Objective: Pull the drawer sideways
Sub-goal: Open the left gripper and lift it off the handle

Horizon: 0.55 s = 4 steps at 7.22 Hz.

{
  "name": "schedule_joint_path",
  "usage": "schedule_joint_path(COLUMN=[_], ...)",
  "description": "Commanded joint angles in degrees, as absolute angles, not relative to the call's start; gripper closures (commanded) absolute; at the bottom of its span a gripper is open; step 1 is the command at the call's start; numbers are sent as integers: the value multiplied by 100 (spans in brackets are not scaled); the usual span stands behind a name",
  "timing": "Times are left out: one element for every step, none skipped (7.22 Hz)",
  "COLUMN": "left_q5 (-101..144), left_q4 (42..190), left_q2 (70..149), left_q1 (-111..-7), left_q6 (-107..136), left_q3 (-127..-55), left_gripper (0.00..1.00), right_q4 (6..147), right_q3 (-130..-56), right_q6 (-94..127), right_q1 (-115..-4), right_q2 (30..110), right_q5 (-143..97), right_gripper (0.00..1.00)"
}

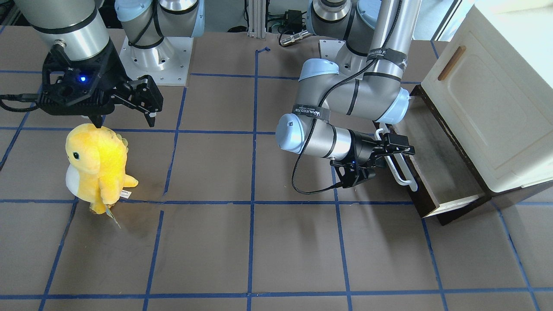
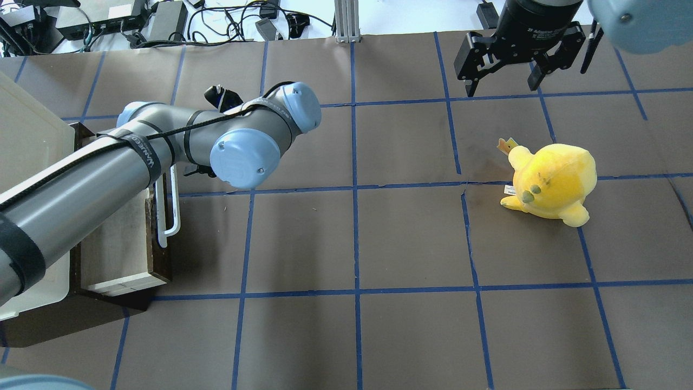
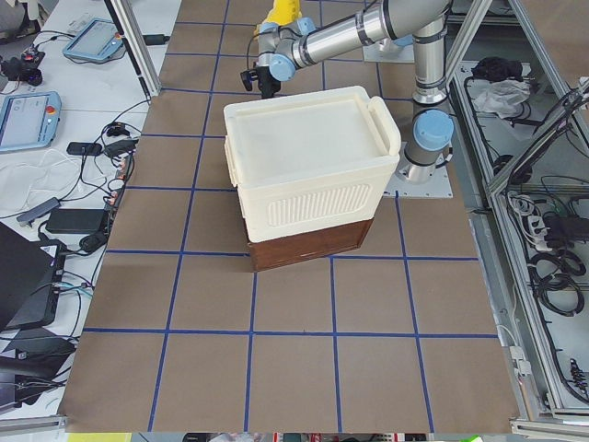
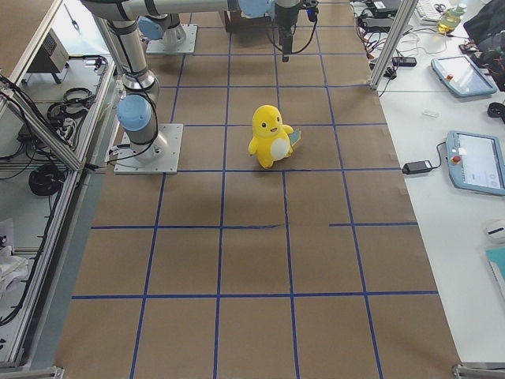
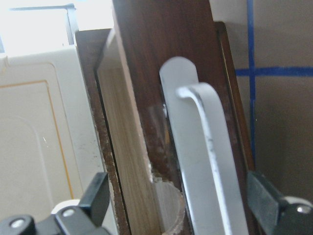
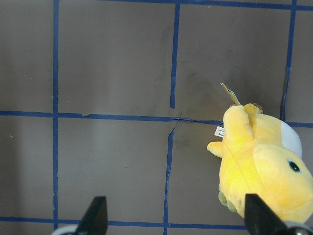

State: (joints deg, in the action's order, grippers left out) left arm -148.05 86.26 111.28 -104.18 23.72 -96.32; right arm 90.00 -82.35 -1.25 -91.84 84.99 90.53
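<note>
A yellow plush toy stands toward the tabletop's right end. At the left end, a cream cabinet sits over the drawer, which is partly out with its pale floor showing. The left gripper, jaws wide apart, straddles the drawer front and white handle. The right gripper hangs above the toy, jaws apart.

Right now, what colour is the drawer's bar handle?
White: the handle stands out against the dark brown drawer. It shows best in the left wrist-mounted view.
</note>
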Motion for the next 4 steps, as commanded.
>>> schedule_joint_path(left_q5=[-13585, -12117, -11233, -10571], left_q4=[8508, 8490, 8395, 8367], left_q2=[10865, 10533, 10251, 9891], left_q1=[-10380, -10267, -10057, -10055], left_q6=[1480, 1450, 1381, 1389], left_q3=[-8836, -8703, -8684, -8684], left_gripper=[0, 0, 0, 0], right_q4=[9000, 9000, 9000, 9000], right_q3=[-8235, -8235, -8235, -8235], right_q6=[-123, -123, -123, -123], right_q1=[-9185, -9185, -9185, -9185], right_q2=[8499, 8499, 8499, 8499], right_q5=[9053, 9053, 9053, 9053], right_gripper=[0, 0, 0, 0])
